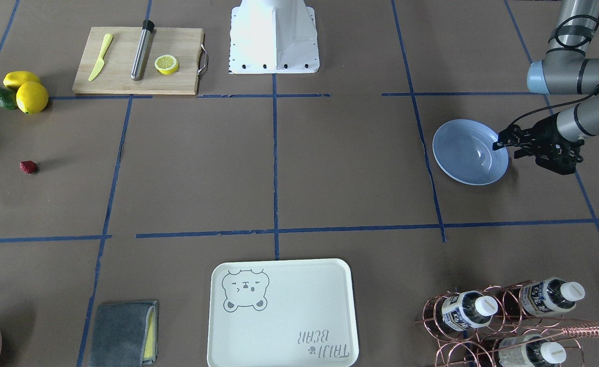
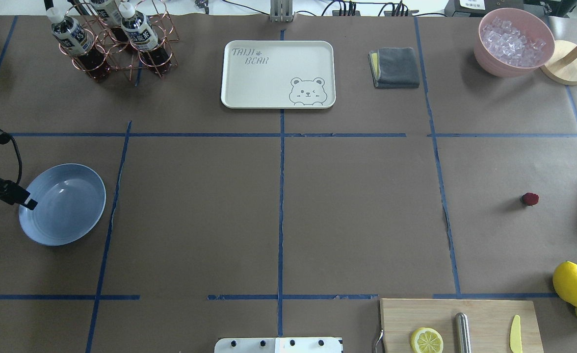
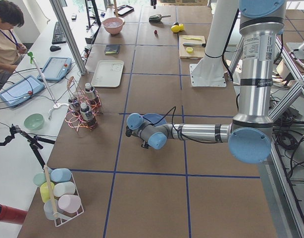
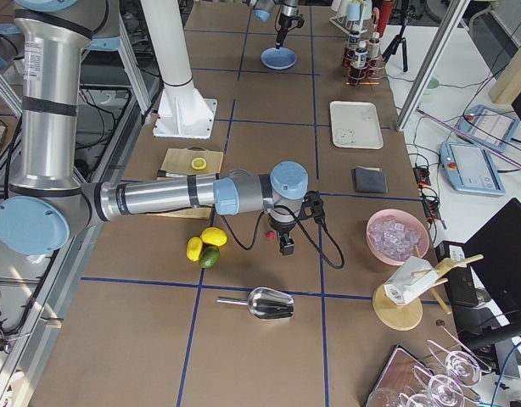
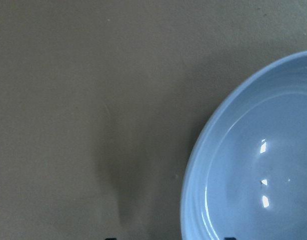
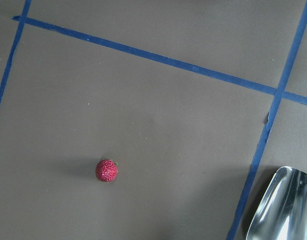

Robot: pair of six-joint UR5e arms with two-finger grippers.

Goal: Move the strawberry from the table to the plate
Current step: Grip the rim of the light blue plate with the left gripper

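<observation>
The strawberry, small, dark red and bumpy, lies alone on the brown table; the right wrist view looks down on the strawberry. The light-blue plate rests far across the table. My left gripper hovers at the plate's outer rim, open with nothing in it; its two tips sit wide apart at the bottom edge of the left wrist view, one on each side of the plate's rim. My right gripper hangs close by the strawberry, and whether it is open or shut I cannot tell.
A cutting board carries a lemon half, a plastic knife and a steel tube. Two lemons and an avocado lie near the strawberry, and a metal scoop is close too. Bear tray, bottle rack, grey cloth, pink ice bowl.
</observation>
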